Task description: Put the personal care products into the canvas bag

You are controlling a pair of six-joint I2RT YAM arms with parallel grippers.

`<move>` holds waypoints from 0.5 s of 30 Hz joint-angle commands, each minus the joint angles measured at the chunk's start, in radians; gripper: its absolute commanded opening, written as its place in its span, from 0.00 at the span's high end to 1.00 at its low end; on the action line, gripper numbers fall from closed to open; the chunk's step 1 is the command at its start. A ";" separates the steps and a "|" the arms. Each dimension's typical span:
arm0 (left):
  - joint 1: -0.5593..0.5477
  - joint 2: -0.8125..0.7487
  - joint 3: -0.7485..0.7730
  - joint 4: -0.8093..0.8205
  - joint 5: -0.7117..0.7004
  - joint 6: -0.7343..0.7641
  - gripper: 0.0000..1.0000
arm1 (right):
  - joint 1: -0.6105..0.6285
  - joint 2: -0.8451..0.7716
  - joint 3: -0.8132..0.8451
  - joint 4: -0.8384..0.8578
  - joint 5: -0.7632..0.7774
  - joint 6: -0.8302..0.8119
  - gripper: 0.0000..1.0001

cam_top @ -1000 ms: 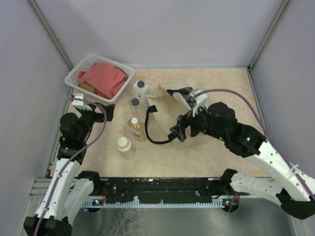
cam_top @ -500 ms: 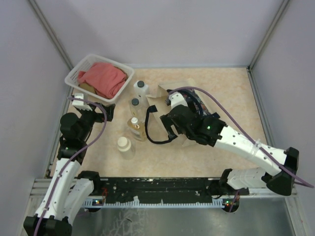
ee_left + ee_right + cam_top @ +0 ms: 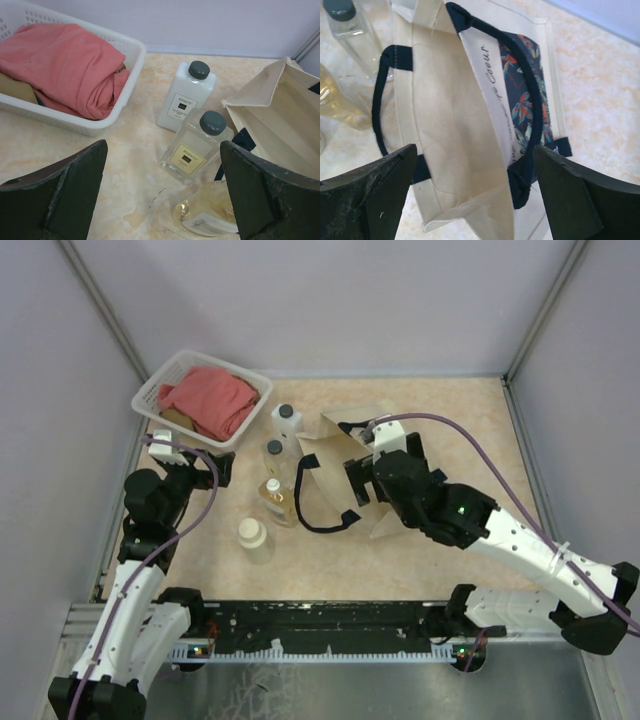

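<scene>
We see left arm (image 3: 125, 595) and right arm (image 3: 520, 545), white link shells, black joint housings, purple cable (image 3: 470, 426) looped off each wrist, green LED (image 3: 461, 508) on right forearm, fingers (image 3: 65, 195) dark grey, wedge-shaped, scuffed edges.

Four small bottles counted, all left of the beige canvas tote bag (image 3: 332, 430) with black strap handles: one white bottle with black cap (image 3: 286, 424), one clear bottle with dark cap (image 3: 274, 455), one amber bottle with white top (image 3: 273, 498), one squat cream bottle with wide cap (image 3: 252, 536). One tote seen. One white lattice plastic basket (image 3: 150, 390) and one red cloth (image 3: 208, 400) counted, further left of the tote.
</scene>
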State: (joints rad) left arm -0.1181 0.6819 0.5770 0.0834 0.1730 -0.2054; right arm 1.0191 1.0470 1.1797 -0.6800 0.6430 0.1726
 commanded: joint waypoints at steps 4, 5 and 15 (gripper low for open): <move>-0.006 -0.010 -0.006 0.039 -0.003 0.003 0.01 | 0.000 0.055 -0.019 0.059 0.189 -0.079 0.01; -0.006 -0.012 -0.006 0.040 -0.004 0.005 0.01 | -0.010 0.075 -0.028 0.064 0.189 -0.078 0.01; -0.007 -0.010 -0.011 0.041 -0.012 0.015 0.01 | -0.190 0.170 -0.118 0.195 0.116 -0.129 0.01</move>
State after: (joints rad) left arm -0.1181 0.6815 0.5766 0.0902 0.1719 -0.2039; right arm 0.8951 1.2129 1.0786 -0.6025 0.7559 0.0937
